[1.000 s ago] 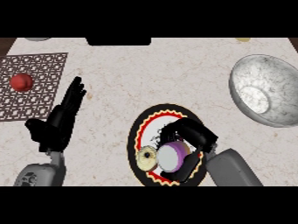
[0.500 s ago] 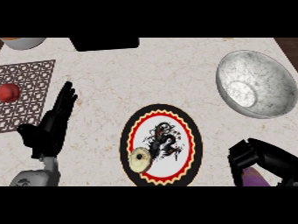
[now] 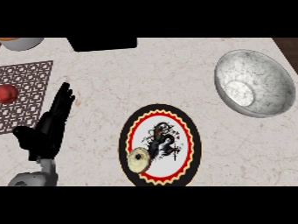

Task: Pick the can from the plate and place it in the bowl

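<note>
One hand only is in front of you: the left hand (image 3: 48,131), at the lower left of the head view, rises from its grey forearm (image 3: 35,177) with fingers straight and close together, pointing up toward the far side of the counter, thumb out to the left. It holds nothing and rests beside the patterned mat. Your right hand shows nowhere in this view, and neither does the can, so you cannot tell from here where the can is or whether anything grips it.

The plate (image 3: 188,144) lies low in the middle of the marble counter (image 3: 151,78). It has a black rim, a red and yellow scalloped ring and a white centre with a dark dragon-like figure. On its lower left part sits a pale, round pastry with a dark centre, perhaps a cupcake, overlapping the rim's inner edge. Nothing else stands on the plate.

The bowl (image 3: 254,83), grey and speckled like stone, sits at the upper right, well apart from the plate, and you can see into its hollow, which holds nothing.

At the left, a brown lattice mat (image 3: 22,78) carries a small red round fruit (image 3: 5,94), perhaps an apple or tomato. At the top left corner, part of a white vessel with an orange inside (image 3: 19,42) is cut by the edge. A black block (image 3: 103,43) sits at the top centre.
</note>
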